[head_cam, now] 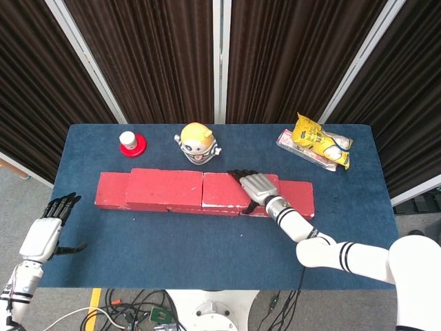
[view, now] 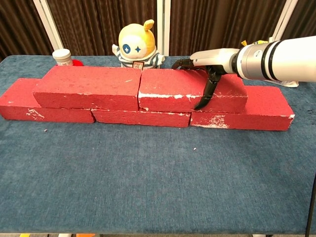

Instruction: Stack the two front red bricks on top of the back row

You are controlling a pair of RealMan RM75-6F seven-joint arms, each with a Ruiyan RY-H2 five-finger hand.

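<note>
- Chest view shows right upper brick (view: 190,89) lying on the back row (view: 148,117), long axis running left to right, end butted against left upper brick (view: 88,87).
- Both upper bricks sit across the joints of three lower ones; stacking looks all but done.
- Right hand (view: 207,61) rests flat on the right upper brick's top, thumb hooked down its front face, fingers reaching over the far edge: gripping the brick, not lifting it.
- Brick lies directly under that hand, so any last nudge would run along the long axis, toward the left brick.
- Left hand (head_cam: 48,231) hangs off the surface's left front corner, fingers apart, holding nothing, well apart from the bricks.
- Behind the row: yellow toy (view: 136,47) just beside the seam, small jar (view: 62,57) on a red lid to the left.
- Snack bags (head_cam: 318,143) lie at the far right of the surface (head_cam: 207,255).
- Toy stands closest behind; a push backward could tip it.
</note>
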